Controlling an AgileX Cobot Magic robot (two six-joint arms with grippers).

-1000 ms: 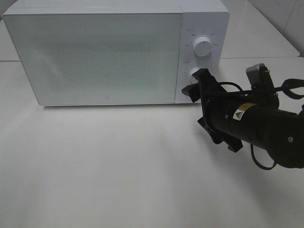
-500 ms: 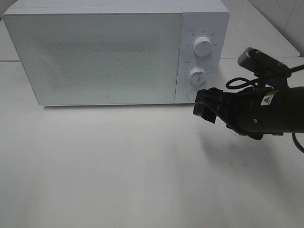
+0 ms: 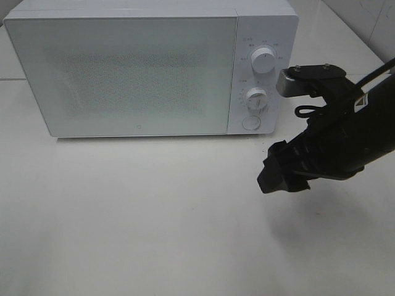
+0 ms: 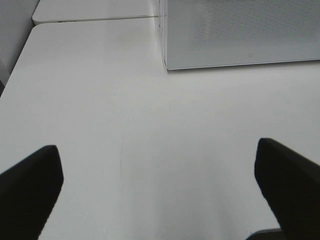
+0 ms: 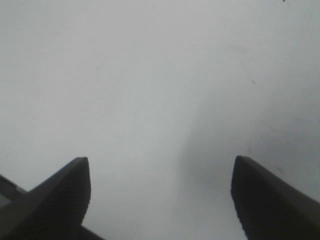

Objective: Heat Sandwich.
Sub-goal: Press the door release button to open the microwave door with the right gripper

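Observation:
The white microwave point(image 3: 142, 71) stands at the back of the table with its door shut; two white dials point(image 3: 263, 61) and a round button sit on its right panel. The sandwich is out of view, and so is the pink plate. My right gripper point(image 3: 281, 172) hangs in front of the microwave's lower right corner, pointing down at the table; in the right wrist view its fingers point(image 5: 60, 192) stand wide apart over bare tabletop. My left gripper point(image 4: 160, 175) shows only in the left wrist view, open and empty, with the microwave's front corner point(image 4: 167, 60) beyond it.
The white table point(image 3: 136, 216) spreads out in front of the microwave. A seam between table tops runs behind the microwave's left side point(image 4: 95, 20). A tiled wall edge shows at the far right point(image 3: 370, 18).
My right gripper has drawn back from the lower dial, swung down and to the right, and now points at the table. The microwave door stays shut.

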